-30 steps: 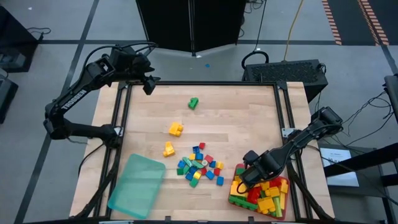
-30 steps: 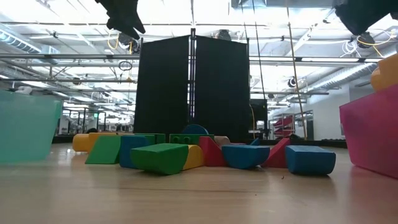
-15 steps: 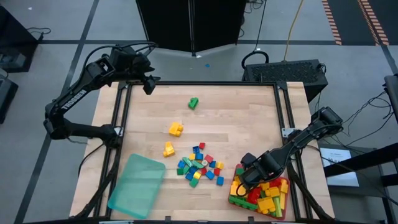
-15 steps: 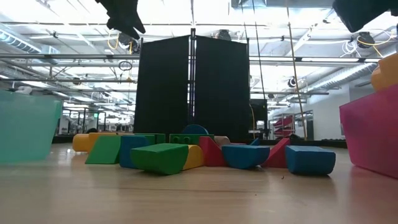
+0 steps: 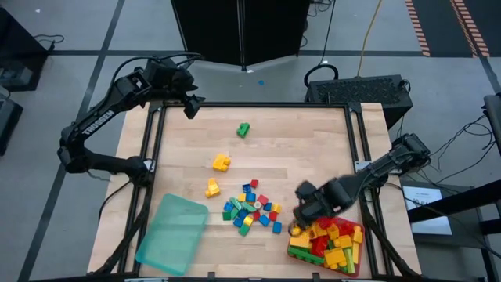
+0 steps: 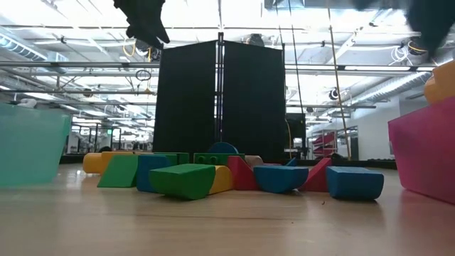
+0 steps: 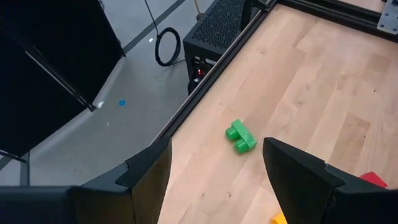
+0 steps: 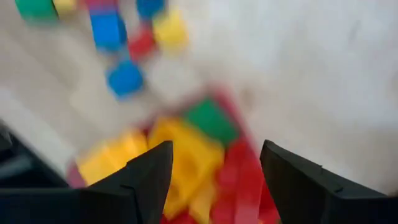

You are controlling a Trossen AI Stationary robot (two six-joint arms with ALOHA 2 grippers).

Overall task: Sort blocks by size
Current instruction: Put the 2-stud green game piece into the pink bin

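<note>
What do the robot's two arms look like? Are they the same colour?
Yes. Both the left arm and the right arm are black, built from jointed sections. The left arm has white lettering along one section and black cables looping near its wrist. Each gripper has two flat, dark fingers.

Two trays (image 5: 174, 233) (teal, red), two arms (image 5: 100, 124), dozens of blocks (image 5: 250, 208)

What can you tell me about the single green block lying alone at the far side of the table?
The green block is a small oblong plastic brick with round studs, bright and glossy. It lies flat on the bare wooden table, turned at a slant to the table's edges, near the far black frame rail. Nothing touches it; the yellow blocks lie well apart from it. The left tool hangs off to its side, open, clear of it.
</note>
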